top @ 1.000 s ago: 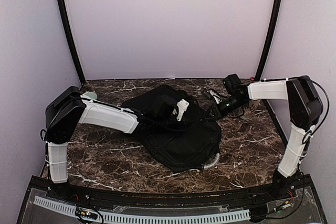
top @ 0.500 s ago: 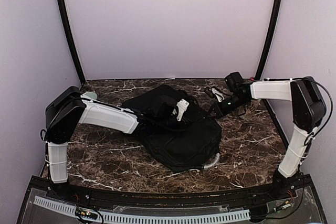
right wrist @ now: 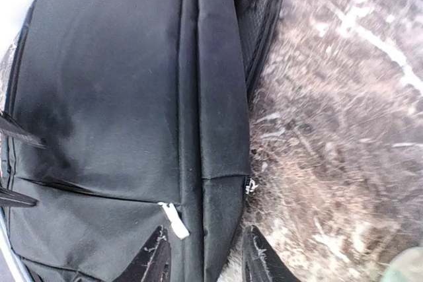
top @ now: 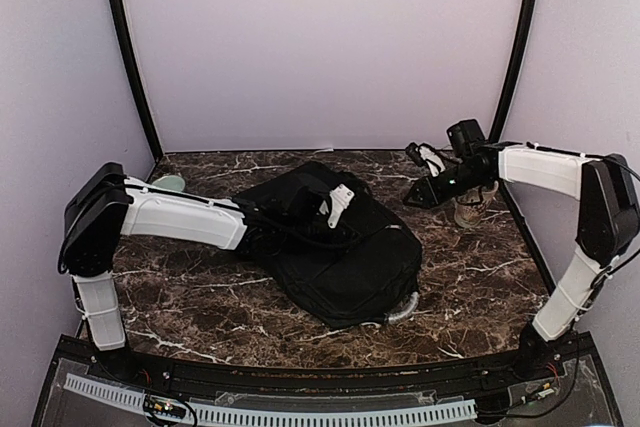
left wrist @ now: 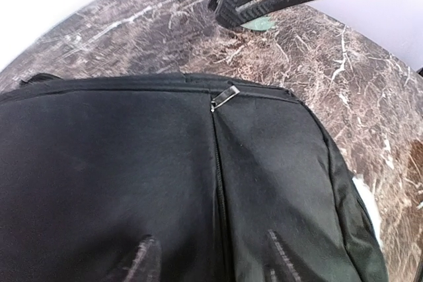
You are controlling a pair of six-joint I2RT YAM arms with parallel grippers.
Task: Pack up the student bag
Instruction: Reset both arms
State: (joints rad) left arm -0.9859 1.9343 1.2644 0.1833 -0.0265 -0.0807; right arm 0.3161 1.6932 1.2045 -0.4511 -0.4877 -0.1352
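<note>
The student bag [top: 340,252], black and soft, lies flat in the middle of the marble table, its pale grey loop handle [top: 405,308] at the near right corner. My left gripper [top: 338,203] hovers over the bag's far part, open, its fingers astride a closed zipper seam [left wrist: 219,183] with nothing held; a metal zipper pull [left wrist: 225,97] lies ahead. My right gripper [top: 417,195] hangs off the bag's far right edge, open and empty [right wrist: 206,259]. A white zipper tab [right wrist: 173,220] and a small metal pull [right wrist: 250,185] lie just before its fingers.
A pale green round object [top: 170,183] sits at the back left behind my left arm. Purple walls and two black poles [top: 128,57] close the table in on three sides. A clear container stands on the marble [top: 480,267] to the bag's right.
Both grippers have opened and let go of the bag. My right gripper has drawn back to the right and up, off the bag's edge. My left arm has shifted slightly to the left.
</note>
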